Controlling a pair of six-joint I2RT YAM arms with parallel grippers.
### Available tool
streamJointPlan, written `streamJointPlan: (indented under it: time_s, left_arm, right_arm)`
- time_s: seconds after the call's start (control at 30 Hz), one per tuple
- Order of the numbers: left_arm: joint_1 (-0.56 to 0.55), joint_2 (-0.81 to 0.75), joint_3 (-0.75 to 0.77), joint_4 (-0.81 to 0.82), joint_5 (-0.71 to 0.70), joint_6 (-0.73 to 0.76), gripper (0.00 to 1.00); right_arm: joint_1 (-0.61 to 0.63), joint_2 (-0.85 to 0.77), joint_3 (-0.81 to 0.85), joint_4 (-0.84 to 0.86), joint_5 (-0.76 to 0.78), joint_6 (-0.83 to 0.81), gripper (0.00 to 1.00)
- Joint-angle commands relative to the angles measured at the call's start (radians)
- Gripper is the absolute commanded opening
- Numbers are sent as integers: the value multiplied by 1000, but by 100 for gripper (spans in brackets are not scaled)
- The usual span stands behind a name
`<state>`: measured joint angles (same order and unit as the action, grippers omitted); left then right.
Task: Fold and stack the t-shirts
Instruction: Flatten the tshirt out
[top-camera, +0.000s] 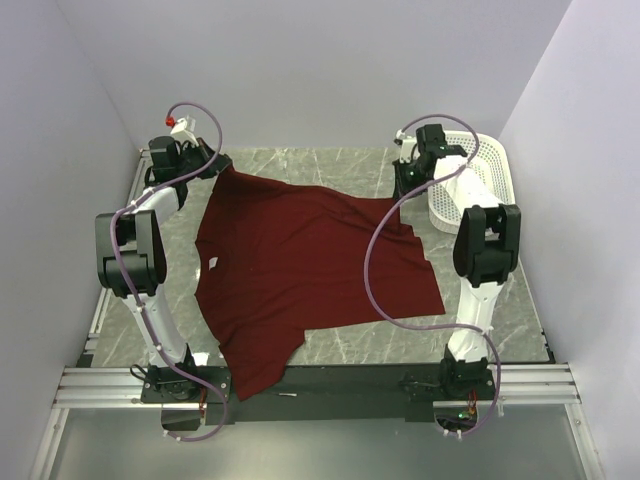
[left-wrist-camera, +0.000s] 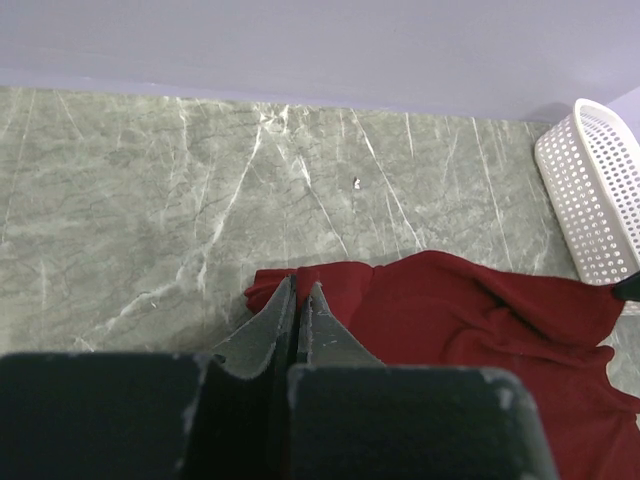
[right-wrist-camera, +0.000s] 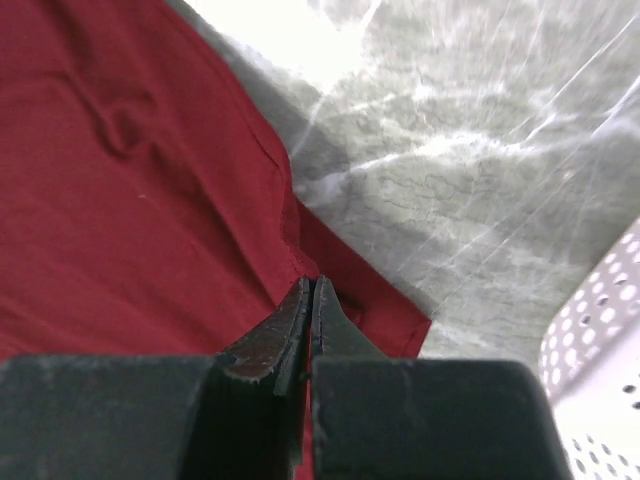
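A plain maroon t-shirt (top-camera: 310, 270) lies spread out on the marble table, one sleeve reaching over the near edge. At its far left corner, my left gripper (top-camera: 218, 165) is shut on the t-shirt. The left wrist view shows a pinch of red cloth between the closed left gripper (left-wrist-camera: 302, 287), with the rest of the t-shirt (left-wrist-camera: 480, 310) trailing to the right. My right gripper (top-camera: 403, 192) sits at the far right corner. In the right wrist view this gripper (right-wrist-camera: 313, 285) is shut on the hem of the t-shirt (right-wrist-camera: 130, 200), with cloth showing between the fingers.
A white mesh basket (top-camera: 478, 180) stands at the back right, just beyond the right arm; this basket (left-wrist-camera: 595, 200) also shows in the left wrist view, and the same basket (right-wrist-camera: 600, 330) in the right wrist view. Grey walls close in the marble table (top-camera: 330, 165) on three sides.
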<state>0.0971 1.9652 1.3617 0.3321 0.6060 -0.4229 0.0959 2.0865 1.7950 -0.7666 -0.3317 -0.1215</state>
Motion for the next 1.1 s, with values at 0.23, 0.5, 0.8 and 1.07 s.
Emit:
streamJointPlan:
  time_s: [0.23, 0.5, 0.8, 1.07]
  left_arm:
    - [7, -52, 11, -13, 12, 82, 1]
    - [7, -155, -125, -57, -3, 88, 1]
    - [7, -155, -188, -131, -8, 133, 2]
    - [15, -75, -108, -222, 47, 214, 20]
  right_arm:
    - [7, -166, -66, 76, -90, -84, 0]
    - [7, -177, -131, 95, -138, -78, 0]
    - [10, -168, -148, 87, -171, -81, 0]
    - [18, -146, -143, 79, -184, -90, 0]
